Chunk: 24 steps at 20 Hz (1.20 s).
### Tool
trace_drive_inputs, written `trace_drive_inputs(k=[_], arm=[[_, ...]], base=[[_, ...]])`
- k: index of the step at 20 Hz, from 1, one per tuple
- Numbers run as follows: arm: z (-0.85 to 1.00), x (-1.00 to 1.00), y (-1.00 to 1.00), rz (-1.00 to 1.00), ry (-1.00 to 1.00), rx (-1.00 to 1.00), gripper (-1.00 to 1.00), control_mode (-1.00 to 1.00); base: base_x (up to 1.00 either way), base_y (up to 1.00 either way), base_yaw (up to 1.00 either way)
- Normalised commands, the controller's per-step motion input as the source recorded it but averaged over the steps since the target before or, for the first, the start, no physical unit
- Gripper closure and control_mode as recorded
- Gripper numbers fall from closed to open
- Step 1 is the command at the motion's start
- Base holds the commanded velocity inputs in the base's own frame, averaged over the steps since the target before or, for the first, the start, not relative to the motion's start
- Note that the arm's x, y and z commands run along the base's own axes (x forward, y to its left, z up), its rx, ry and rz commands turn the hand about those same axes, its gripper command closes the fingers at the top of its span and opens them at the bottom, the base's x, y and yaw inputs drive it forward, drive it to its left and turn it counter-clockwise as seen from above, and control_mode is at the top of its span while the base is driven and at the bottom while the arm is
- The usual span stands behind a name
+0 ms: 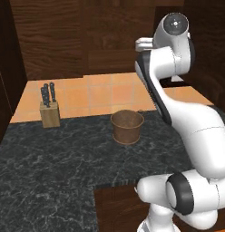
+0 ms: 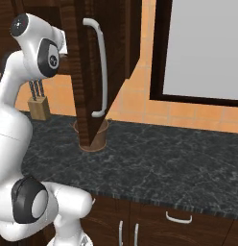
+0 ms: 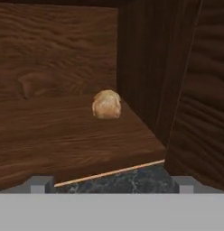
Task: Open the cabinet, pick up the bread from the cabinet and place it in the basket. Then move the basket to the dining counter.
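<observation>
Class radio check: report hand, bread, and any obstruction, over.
Hand empty, facing the open cabinet. Bread on shelf, untouched. Nothing between. Basket waiting on worktop.

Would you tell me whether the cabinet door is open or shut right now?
Open. In the right base view the cabinet door stands swung out, edge-on, with its silver handle facing out; the hand view looks inside at the bread on the shelf.

Open shelf (image 3: 64, 135) before bread (image 3: 106, 104); cabinet wall (image 3: 145, 67) crowds right.
</observation>
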Motion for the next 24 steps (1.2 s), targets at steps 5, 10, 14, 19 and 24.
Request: trace_drive_inputs(k=[5,10,14,19,24], arm=[[-0.07,0.51,-0.06,0.00,0.01,-0.03,-1.00,-1.00],[-0.09,0.36,-0.13,-0.01,0.00,-0.04,-1.00,-1.00],[-0.03,0.35,-0.18,-0.05,0.05,-0.03,-1.00,-1.00],[-0.08,0.47,-0.14,0.00,0.12,-0.01,-1.00,-1.00],[-0.05,0.47,-0.15,0.00,0.04,0.00,-1.00,-1.00]], base=[[0.00,0.00,0.00],[0.00,0.00,0.00],[0.00,0.00,0.00],[0.00,0.00,0.00],[0.00,0.00,0.00]])
